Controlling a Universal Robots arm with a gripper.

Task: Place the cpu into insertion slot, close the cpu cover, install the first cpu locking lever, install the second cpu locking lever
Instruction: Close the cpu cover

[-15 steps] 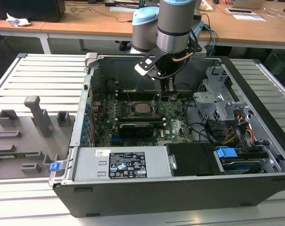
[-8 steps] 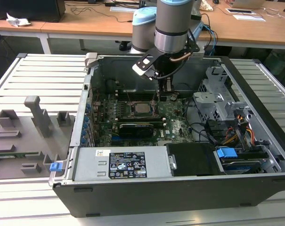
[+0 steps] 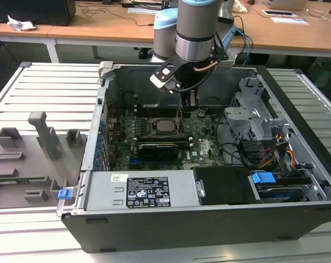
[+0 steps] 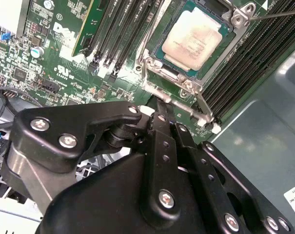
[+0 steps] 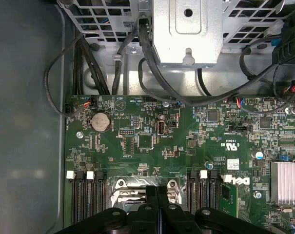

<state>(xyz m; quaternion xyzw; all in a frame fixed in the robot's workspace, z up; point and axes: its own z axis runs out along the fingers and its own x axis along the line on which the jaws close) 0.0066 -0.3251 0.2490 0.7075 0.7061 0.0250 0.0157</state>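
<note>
The cpu [image 4: 193, 39], a pale silvery-beige square, lies flat in the insertion slot [image 3: 152, 128] on the green board. The cpu cover [image 4: 158, 74], a silvery frame, stands raised open beside it. A thin metal lever rod [image 4: 279, 13] sticks out past the socket's far corner. Another silvery lever arm [image 4: 204, 108] runs along the socket's near edge. My gripper [image 4: 159, 103] is shut with nothing seen between its fingers, and its tips sit right at that near edge. It stands over the socket rim [image 5: 119, 184] in the first wrist view and beside the cpu [image 3: 165, 126] in the exterior view.
Long black memory slots [image 4: 123, 29] flank the socket on both sides. A long black card [image 3: 157, 149] sits in front of it. A drive cage [image 3: 253, 118] with cables [image 5: 152, 58] stands on the exterior view's right, the power supply [image 3: 140, 189] in front. A grey fixture tray [image 3: 28, 159] lies outside the case.
</note>
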